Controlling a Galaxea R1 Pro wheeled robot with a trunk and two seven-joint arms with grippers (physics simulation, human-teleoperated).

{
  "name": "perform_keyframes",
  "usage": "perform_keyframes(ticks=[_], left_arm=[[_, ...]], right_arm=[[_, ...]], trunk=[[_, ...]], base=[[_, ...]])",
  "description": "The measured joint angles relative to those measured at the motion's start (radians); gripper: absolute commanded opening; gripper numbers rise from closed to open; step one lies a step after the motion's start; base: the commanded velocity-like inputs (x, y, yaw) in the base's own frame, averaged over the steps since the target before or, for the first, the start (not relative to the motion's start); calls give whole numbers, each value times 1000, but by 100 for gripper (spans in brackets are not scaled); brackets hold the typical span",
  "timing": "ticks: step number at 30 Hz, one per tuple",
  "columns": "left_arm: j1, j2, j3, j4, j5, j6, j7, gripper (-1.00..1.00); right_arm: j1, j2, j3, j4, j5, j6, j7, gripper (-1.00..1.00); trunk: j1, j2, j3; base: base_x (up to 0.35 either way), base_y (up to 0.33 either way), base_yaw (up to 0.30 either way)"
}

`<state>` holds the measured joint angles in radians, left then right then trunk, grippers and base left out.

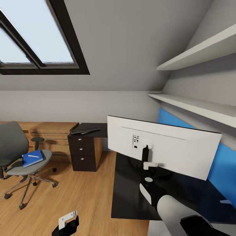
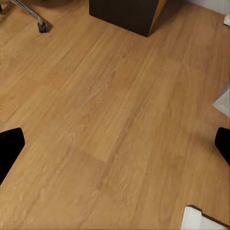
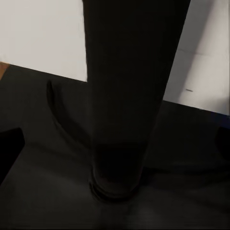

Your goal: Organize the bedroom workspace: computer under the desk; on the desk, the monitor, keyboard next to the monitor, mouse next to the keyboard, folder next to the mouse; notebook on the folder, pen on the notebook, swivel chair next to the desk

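The black desk (image 1: 131,196) at lower right carries the monitor (image 1: 162,147), its far wing at centre the keyboard (image 1: 84,130).

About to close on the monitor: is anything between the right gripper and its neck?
Nothing visible. The right gripper is right at the monitor's neck, which rises between the fingertips from its base on the desk.

The monitor (image 1: 170,147) is hiding its own screen, the right gripper the monitor's base, and the frame edge is cutting off the swivel chair (image 1: 19,154).
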<state>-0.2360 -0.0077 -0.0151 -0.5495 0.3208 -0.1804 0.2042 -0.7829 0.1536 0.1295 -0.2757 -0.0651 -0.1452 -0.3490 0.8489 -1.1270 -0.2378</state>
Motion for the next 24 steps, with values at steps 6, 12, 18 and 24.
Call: perform_keyframes(ticks=[6, 12, 18, 24], left_arm=[[0, 0, 0, 0, 0, 0, 0, 100], [0, 0, 1, 0, 0, 0, 0, 100], [0, 0, 1, 0, 0, -3, 0, 100], [0, 0, 1, 0, 0, -4, 1, 100]], right_arm=[[0, 1, 0, -1, -1, 0, 0, 100], [0, 5, 2, -1, -2, 3, -1, 100], [0, 8, 4, -3, -7, 28, -6, 100], [0, 21, 4, -32, -9, 118, -7, 100]], trunk=[[0, 0, 0], [0, 0, 0], [0, 0, 0], [-16, 28, 12]], base=[[-266, 137, 0], [-272, 129, 0], [-62, 23, 0], [-9, 3, 0]])
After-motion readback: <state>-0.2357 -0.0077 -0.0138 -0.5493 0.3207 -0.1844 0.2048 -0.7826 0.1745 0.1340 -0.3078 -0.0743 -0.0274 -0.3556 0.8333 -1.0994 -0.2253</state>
